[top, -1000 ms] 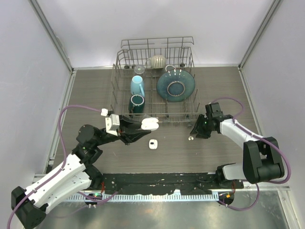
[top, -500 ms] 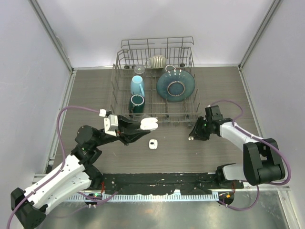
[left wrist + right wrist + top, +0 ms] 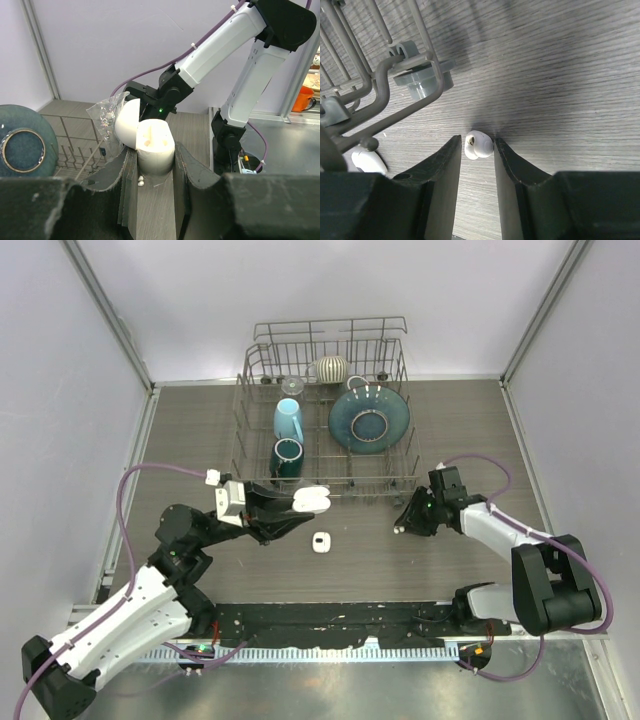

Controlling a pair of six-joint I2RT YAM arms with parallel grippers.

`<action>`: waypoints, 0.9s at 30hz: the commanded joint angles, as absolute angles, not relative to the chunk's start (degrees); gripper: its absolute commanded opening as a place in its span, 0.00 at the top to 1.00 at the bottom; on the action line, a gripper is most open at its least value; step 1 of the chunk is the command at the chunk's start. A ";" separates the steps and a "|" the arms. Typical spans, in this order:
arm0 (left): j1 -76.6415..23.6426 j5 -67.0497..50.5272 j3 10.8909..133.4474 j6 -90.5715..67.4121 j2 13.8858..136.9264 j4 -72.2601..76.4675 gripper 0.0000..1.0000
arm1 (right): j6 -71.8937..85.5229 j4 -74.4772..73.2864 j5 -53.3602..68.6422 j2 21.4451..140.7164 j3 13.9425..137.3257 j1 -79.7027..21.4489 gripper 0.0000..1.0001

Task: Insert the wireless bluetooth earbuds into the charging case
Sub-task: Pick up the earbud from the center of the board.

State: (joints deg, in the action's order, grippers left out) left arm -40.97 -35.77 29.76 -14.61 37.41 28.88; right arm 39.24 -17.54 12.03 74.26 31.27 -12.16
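Observation:
My left gripper [image 3: 300, 502] is shut on the base of an open white charging case [image 3: 313, 499], held above the table with its lid [image 3: 127, 121] swung back. The case's sockets [image 3: 155, 142] face up. Below it a small white earbud [image 3: 140, 180] lies on the table. My right gripper [image 3: 402, 524] is low on the table at the rack's front right corner. Its fingertips [image 3: 456, 145] bracket that same earbud [image 3: 479, 144] lying on the wood. The right finger is at the earbud, and a thin gap shows on the left side.
A wire dish rack [image 3: 325, 415] holds a blue plate [image 3: 369, 420], two cups [image 3: 288, 438] and a ribbed bowl [image 3: 330, 368]. Its grey foot [image 3: 422, 82] stands just beyond the right fingers. A second, closed white case [image 3: 321, 542] lies on the table in front of the rack.
My right gripper slid slightly left over the earbud and its jaws narrowed around it. The left gripper holds the case almost where it was.

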 commanded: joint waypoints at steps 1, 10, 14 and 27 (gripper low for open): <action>-41.13 -34.98 30.41 -15.12 36.12 31.03 1.00 | 39.90 -16.26 6.59 76.20 29.62 -12.31 0.64; -41.05 -34.80 29.88 -15.29 36.04 31.11 1.00 | 37.79 -20.29 5.54 71.73 29.88 -13.01 0.99; -41.13 -34.80 29.71 -15.47 36.04 31.64 1.00 | 36.65 -25.56 2.64 65.41 31.72 -14.59 0.99; -41.13 -35.16 28.74 -15.91 35.77 33.22 1.00 | 41.30 -30.07 -4.56 58.80 31.13 -19.07 0.75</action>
State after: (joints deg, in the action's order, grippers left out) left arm -40.97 -35.57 28.95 -15.09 36.58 29.85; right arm 38.06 -32.47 -0.56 59.88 33.67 -18.70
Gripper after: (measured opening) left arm 0.297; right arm 0.204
